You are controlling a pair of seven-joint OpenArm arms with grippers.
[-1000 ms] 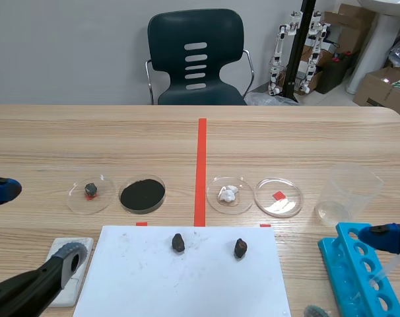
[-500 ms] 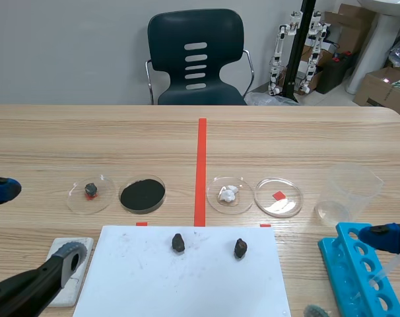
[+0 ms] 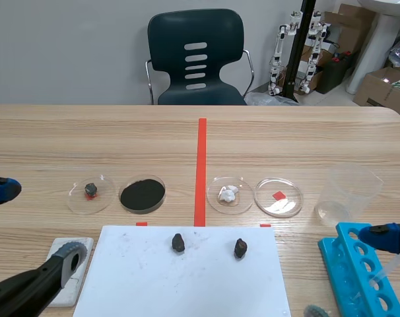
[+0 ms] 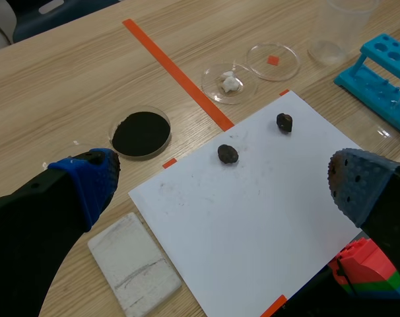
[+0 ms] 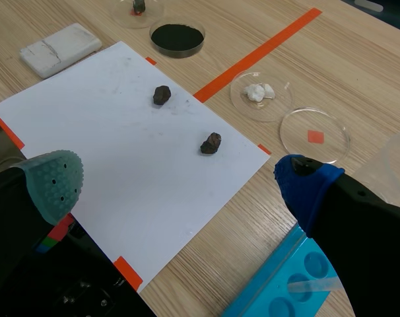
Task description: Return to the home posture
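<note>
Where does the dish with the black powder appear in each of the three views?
Scene view: the black powder dish lies left of the tape line, beyond the white paper.
Left wrist view: the dish lies ahead of the left tool, beyond the paper.
Right wrist view: the dish lies far ahead of the right tool, beyond the paper.
Shared landmark: the orange-red tape line beside the dish.

Left hand (image 4: 220,179): I see its fingers spread wide with nothing between them, a blue dotted pad (image 4: 88,181) on one tip and a grey one on the other. It hangs well above the near left of the counter (image 3: 41,142). Right hand (image 5: 180,183): fingers likewise spread and empty, well above the table at the near right beside the blue rack (image 3: 355,264).
</note>
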